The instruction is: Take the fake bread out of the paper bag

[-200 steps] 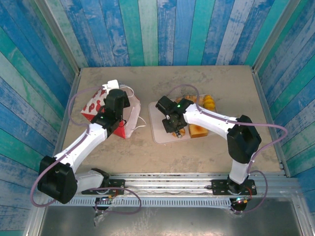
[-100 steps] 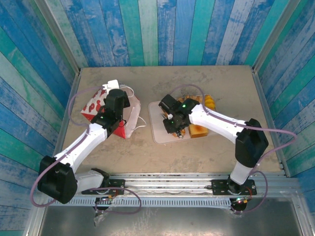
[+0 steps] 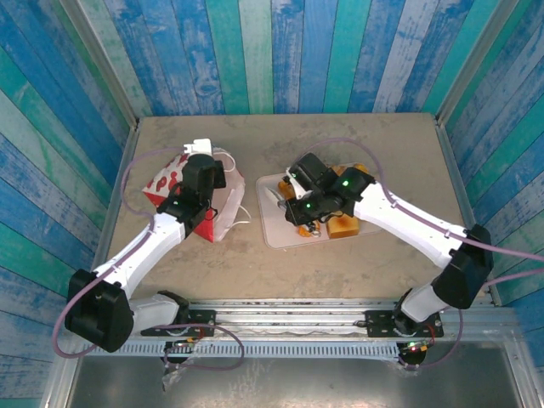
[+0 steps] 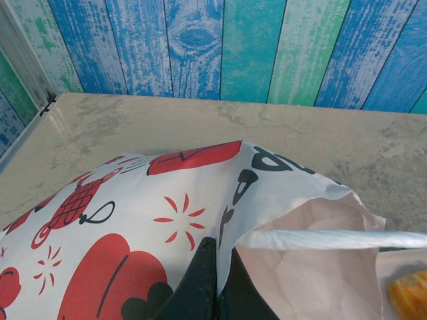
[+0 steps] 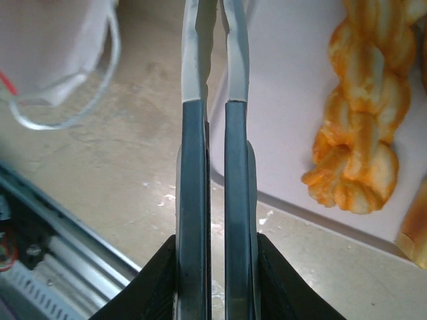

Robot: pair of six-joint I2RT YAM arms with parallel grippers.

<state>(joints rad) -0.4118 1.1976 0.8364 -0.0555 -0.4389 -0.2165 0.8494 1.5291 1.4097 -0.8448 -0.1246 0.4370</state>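
My left gripper (image 4: 216, 260) is clamped on the rim of the paper bag (image 4: 133, 220), its two black fingers pressed together with the paper's edge caught between them, just beside the open mouth. The bag sits on the left part of the table (image 4: 120, 120), its red-printed side toward my left wrist camera and its white inside turned right, toward the pale tray (image 3: 279, 236). I cannot see deep enough into the mouth to tell what it holds. A thin white handle (image 5: 63, 107) loops over the table between bag and tray. My right gripper (image 5: 215, 27) hangs well above the tray's left edge, its fingers drawn almost together with only a thin slit between them and nothing in it. The fake bread (image 3: 343, 224) that I can see lies at the tray. A golden-orange braided stick (image 5: 360, 127) rests on the tray just to the right of my right fingers, not touching them. An orange block sits at the tray's right edge beside the stick, and another golden piece (image 3: 363, 173) lies farther back, partly under my right arm.
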